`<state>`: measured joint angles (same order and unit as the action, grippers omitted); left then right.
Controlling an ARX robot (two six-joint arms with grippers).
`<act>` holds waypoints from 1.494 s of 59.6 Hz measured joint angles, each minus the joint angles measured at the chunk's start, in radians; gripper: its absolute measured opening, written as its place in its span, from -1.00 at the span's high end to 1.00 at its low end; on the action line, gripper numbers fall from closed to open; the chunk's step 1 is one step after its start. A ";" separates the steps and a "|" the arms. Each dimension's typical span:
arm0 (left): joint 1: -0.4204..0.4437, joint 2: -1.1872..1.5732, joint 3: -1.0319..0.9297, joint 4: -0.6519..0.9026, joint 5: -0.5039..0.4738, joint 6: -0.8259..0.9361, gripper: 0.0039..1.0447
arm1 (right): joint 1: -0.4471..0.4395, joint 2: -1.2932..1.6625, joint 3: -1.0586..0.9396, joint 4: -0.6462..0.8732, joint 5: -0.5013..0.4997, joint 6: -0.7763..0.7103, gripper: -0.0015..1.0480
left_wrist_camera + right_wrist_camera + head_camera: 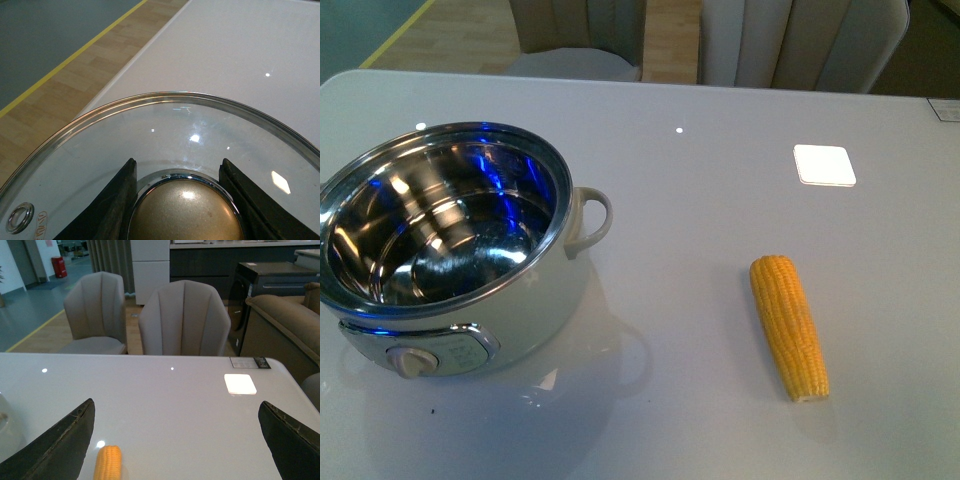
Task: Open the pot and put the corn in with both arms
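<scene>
The white pot [470,300] stands open at the table's left in the front view, its steel bowl empty, loop handle [590,222] to the right, knob [415,360] at the front. The corn [788,325] lies on the table to the pot's right, pointing front to back. Neither arm shows in the front view. In the left wrist view my left gripper [182,205] is shut on the gold knob [185,212] of the glass pot lid [165,125], held over the table near its edge. In the right wrist view my right gripper [177,440] is open; the corn's tip [108,462] lies by one finger.
A white square pad [824,165] lies on the table at the back right. Grey chairs [182,320] stand behind the table's far edge. A small label [249,362] lies at the far right corner. Wooden floor with a yellow line [65,60] lies beyond the table's left edge.
</scene>
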<state>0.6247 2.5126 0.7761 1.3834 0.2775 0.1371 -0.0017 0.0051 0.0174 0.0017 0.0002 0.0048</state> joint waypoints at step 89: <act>-0.086 -0.197 -0.021 -0.112 -0.104 -0.136 -0.87 | 0.000 0.000 0.000 0.000 0.000 0.000 -0.83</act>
<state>0.5385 2.3157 0.7551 1.2713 0.1734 0.0010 -0.0017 0.0051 0.0174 0.0017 0.0002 0.0048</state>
